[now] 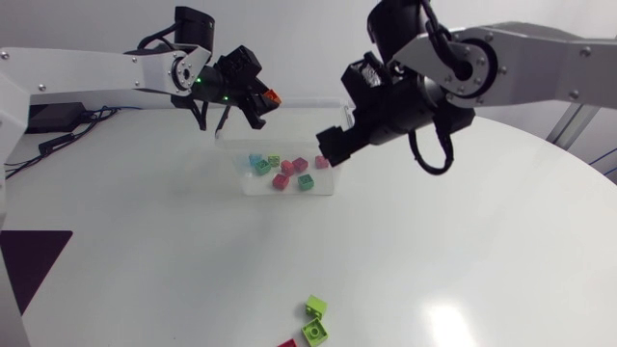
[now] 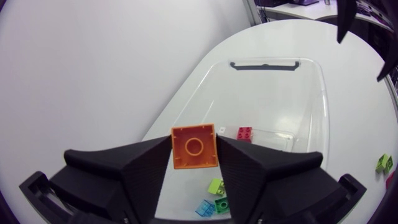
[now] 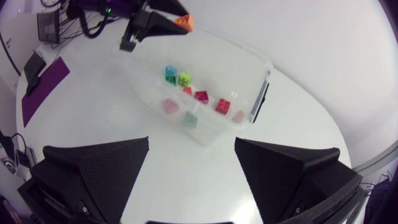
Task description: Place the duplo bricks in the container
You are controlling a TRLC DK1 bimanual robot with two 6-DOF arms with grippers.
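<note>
L gripper (image 2: 194,148) is pinching the orange brick (image 2: 194,150) betw both fingers, hanging over the container (image 1: 253,185) at its 11 o'clock rim, prob so the brick drops in w/ the sorted bricks (image 1: 285,172). R gripper (image 3: 191,149) is hovering spread & empty at the 3 o'clock rim, prob keeping out of the way. White table (image 1: 463,241) is showing glare. The container is sitting twd 12 o'clock, w/ green bricks (image 1: 315,307) + red brick (image 1: 287,343) lying loose at 6 o'clock, well apart from it.

Left arm (image 1: 96,70) extends inward, its left claw (image 1: 262,102) clamped on an orange brick (image 2: 194,147). Right arm (image 1: 540,58) angles downward, its right claw (image 1: 331,148) fingers spread wide.
</note>
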